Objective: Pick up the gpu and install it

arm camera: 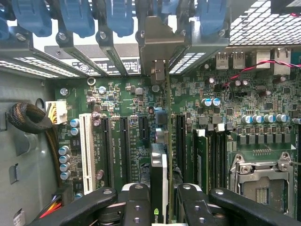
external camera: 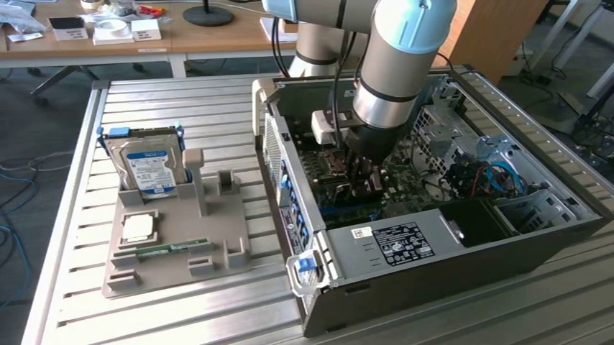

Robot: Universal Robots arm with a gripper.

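Holding the gpu edge-on over the motherboard slots

Looking down from the wrist, we see the gripper (arm camera: 162, 200) with its black fingers (arm camera: 134, 207) clamped on the gpu (arm camera: 159, 181), which stands on edge between them, a green logo on its near face. The card runs away from the wrist toward the rear of the case, where its pale metal bracket (arm camera: 157, 44) sits among the slot covers under the blue retention clips (arm camera: 75, 16). Just beside the card we note black expansion slots (arm camera: 124, 141) and a white slot (arm camera: 86, 146) on the green motherboard (arm camera: 225, 108). Whether the card is fully seated in a slot, we cannot tell. The CPU socket (arm camera: 256, 183) lies off to one side, a sleeved cable bundle (arm camera: 30, 120) to the other.

In the exterior view, the arm (external camera: 398, 79) reaches down into the open computer case (external camera: 537, 244), gripper (external camera: 360, 183) low over the board. At the exterior view's left, a grey fixture tray (external camera: 221, 269) on the slatted table (external camera: 192, 100) holds a hard drive (external camera: 149, 169) upright and a small green memory stick (external camera: 172, 249) lying flat. A wooden desk (external camera: 192, 39) stands behind.
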